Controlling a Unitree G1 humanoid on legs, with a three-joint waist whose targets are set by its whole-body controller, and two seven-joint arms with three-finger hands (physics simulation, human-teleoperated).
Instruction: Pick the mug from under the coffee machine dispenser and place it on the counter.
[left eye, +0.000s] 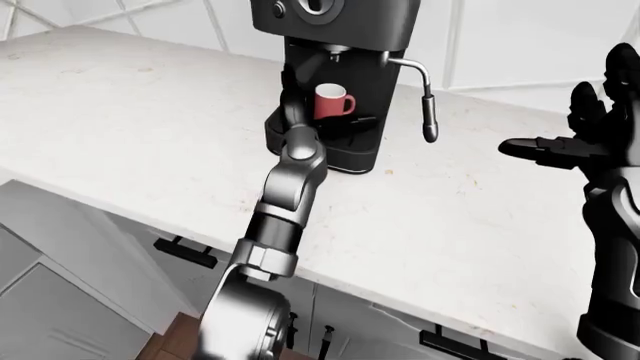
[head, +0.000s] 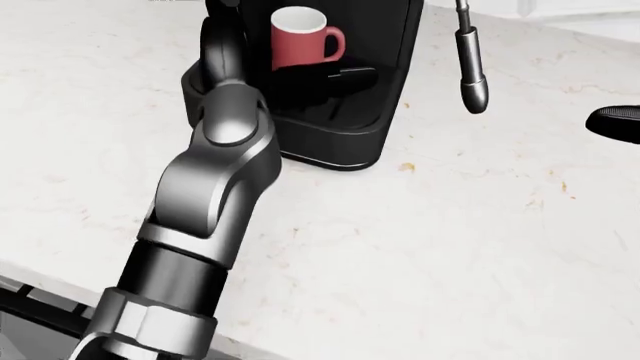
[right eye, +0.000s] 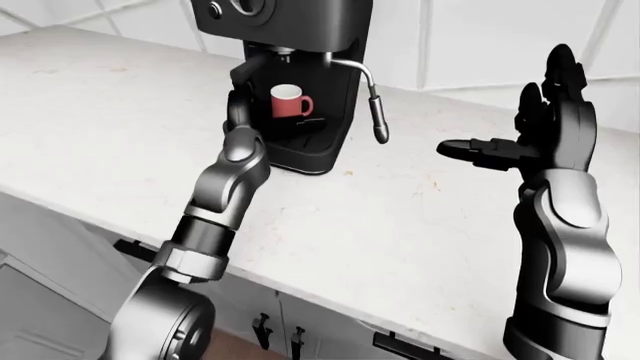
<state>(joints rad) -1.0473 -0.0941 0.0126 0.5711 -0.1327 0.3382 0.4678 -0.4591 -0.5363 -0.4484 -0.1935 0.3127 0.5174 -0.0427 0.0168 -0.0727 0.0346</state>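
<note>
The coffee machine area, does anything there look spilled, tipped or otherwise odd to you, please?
Nothing stands out. The red mug stands upright on the coffee machine tray, and the counter shows no spill.

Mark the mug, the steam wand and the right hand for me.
mug (head: 296, 46): head view, red side wall.
steam wand (head: 471, 71): head view, lower tube above the tip.
right hand (right eye: 556, 139): right-eye view, palm, fingers spread.

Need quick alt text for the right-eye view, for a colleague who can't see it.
The left arm reaches into the black coffee machine, its left hand by the red mug on the drip tray; the grip cannot be told. The right hand is raised, open, over the white counter.
</note>
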